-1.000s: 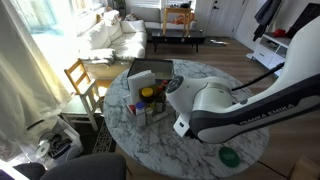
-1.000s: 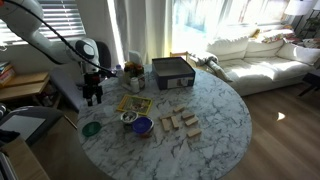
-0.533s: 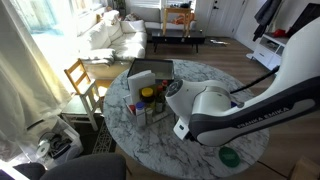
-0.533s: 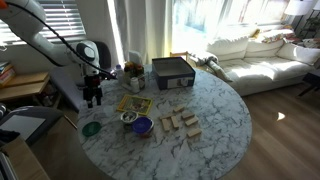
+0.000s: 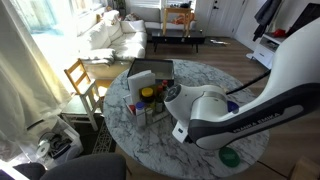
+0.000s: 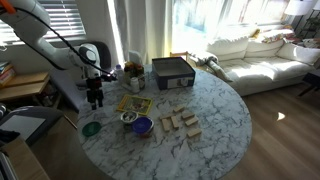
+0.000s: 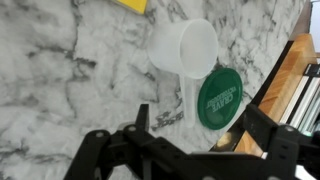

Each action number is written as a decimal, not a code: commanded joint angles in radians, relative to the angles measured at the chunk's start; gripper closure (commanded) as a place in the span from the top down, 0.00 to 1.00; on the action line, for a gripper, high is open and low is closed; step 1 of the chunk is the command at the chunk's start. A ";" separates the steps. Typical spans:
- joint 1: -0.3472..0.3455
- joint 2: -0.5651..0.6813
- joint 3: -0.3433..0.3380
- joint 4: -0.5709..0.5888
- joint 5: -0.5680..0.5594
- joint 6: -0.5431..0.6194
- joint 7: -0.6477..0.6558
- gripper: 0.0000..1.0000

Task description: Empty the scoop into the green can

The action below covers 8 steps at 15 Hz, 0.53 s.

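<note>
The white scoop [image 7: 184, 48] lies on the marble table, its handle running toward me and ending beside the green can [image 7: 220, 97]. The can is low, round and dark green, close to the table's edge. It also shows in both exterior views [image 6: 91, 128] [image 5: 230, 156]. My gripper [image 7: 200, 128] hovers above the scoop's handle and the can, jaws wide open and empty. One finger [image 7: 141, 118] shows to the left and the other to the right. In an exterior view the gripper [image 6: 93, 97] hangs over the table's edge, above the can.
A yellow-green book [image 6: 133, 103] lies beyond the scoop, its corner also in the wrist view [image 7: 131, 4]. A purple bowl [image 6: 143, 127], wooden blocks [image 6: 180, 122], a dark box [image 6: 172, 72] and bottles [image 6: 132, 71] stand on the round table [image 6: 215, 115]. A wooden chair [image 7: 290, 85] stands just past the edge.
The arm has shifted only slightly. The gripper stays open over the scoop and can; nothing was taken hold of.
</note>
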 commanded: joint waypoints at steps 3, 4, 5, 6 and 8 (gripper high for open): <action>-0.012 0.047 0.002 0.027 -0.050 0.029 -0.044 0.81; -0.012 0.052 0.001 0.031 -0.053 0.028 -0.047 0.80; -0.013 0.057 0.001 0.034 -0.055 0.028 -0.053 0.69; -0.013 0.061 0.000 0.035 -0.058 0.029 -0.055 0.69; -0.012 0.069 -0.001 0.041 -0.065 0.028 -0.063 0.59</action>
